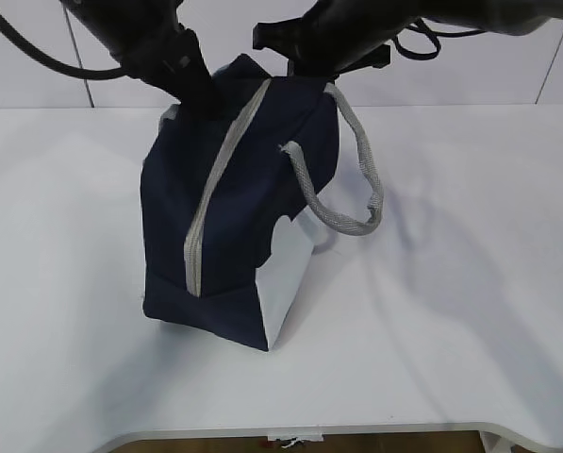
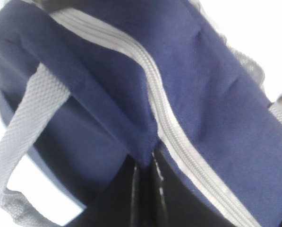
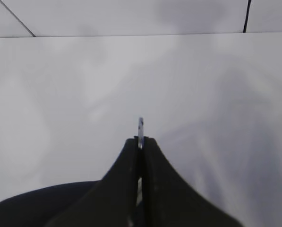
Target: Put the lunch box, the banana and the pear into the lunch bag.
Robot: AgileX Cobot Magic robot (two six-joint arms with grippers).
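Observation:
The navy lunch bag (image 1: 234, 208) stands upright on the white table, its grey zipper (image 1: 215, 179) running along the top toward me and looking closed. My left gripper (image 2: 147, 163) is shut on a fold of the bag's navy fabric beside the zipper (image 2: 164, 118), at the bag's far left top corner (image 1: 194, 99). My right gripper (image 3: 140, 140) is shut on a thin metal piece (image 3: 140, 126), seen edge-on, that looks like the zipper's pull. The right arm (image 1: 338, 38) hangs over the bag's far end. The lunch box, banana and pear are out of view.
A grey webbing handle (image 1: 356, 179) droops over the bag's right side; another handle (image 2: 22, 137) loops at the left of the left wrist view. The white table (image 1: 470, 283) spreads around the bag, with its front edge (image 1: 356, 429) near the bottom.

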